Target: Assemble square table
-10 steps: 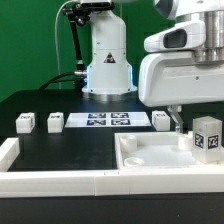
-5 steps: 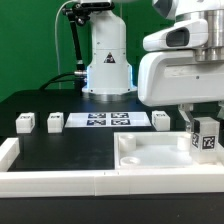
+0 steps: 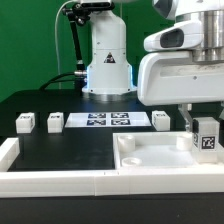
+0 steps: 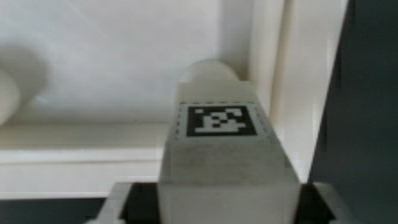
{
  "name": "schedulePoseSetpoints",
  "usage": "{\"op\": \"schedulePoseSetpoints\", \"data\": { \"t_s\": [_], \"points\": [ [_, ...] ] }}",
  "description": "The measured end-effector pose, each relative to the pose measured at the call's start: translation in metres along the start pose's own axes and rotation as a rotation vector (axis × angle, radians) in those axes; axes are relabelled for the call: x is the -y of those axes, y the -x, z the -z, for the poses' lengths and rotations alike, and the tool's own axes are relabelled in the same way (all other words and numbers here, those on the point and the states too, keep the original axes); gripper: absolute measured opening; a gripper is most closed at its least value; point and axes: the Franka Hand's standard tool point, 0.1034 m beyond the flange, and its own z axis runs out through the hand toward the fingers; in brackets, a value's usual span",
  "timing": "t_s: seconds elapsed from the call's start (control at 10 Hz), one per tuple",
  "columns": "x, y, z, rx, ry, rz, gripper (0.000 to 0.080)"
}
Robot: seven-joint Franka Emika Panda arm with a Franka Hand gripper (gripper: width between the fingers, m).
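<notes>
The square table's top (image 3: pixel 160 158) is a white rimmed panel lying underside up at the exterior view's front right. My gripper (image 3: pixel 203 124) is shut on a white tagged leg (image 3: pixel 206 138) and holds it upright over the panel's near right corner. In the wrist view the leg (image 4: pixel 219 125) fills the middle between my fingers (image 4: pixel 317 202), with the panel's inner floor and rim (image 4: pixel 107 140) behind it. Three more legs stand on the black table: two at the left (image 3: pixel 25 122) (image 3: pixel 55 122) and one near the panel (image 3: pixel 161 120).
The marker board (image 3: pixel 105 120) lies flat between the loose legs. A long white L-shaped rail (image 3: pixel 50 178) runs along the front edge and up the left side. The robot's base (image 3: pixel 107 60) stands at the back centre.
A second ago my gripper closed on the leg over the panel's right corner. It has held almost still for the last half second.
</notes>
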Motion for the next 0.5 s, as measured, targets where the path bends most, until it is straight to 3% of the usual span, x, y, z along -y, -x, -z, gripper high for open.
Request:
{"op": "schedulePoseSetpoints", "data": {
  "t_s": [0.5],
  "points": [
    [-0.0004, 0.0019, -0.001, -0.003, 0.005, -0.463, 0.0292]
  ]
}}
